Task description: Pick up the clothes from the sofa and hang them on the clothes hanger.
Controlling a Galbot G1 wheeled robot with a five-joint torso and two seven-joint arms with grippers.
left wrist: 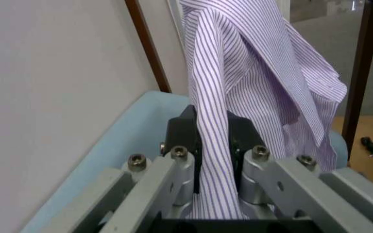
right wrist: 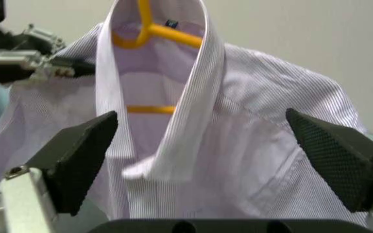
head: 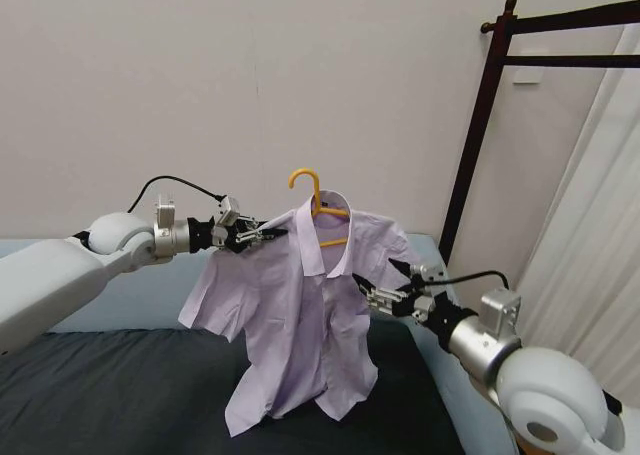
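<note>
Nearest, holds right jaws wide apart and empty just before the striped shirt point(head: 300, 315), pinches its shoulder tight in left jaws, aloft on a yellow hanger point(right wrist: 144, 22) above the sofa point(head: 120, 385).

Pale wall point(head: 250, 75), white curtain point(head: 592, 225)

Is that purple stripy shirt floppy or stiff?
Probably floppy: the lilac striped shirt sags in folds below the left gripper pinching its shoulder. Likely light, since that one pinch carries it while the right gripper hovers open. Its yellow plastic hanger might slip out.
</note>
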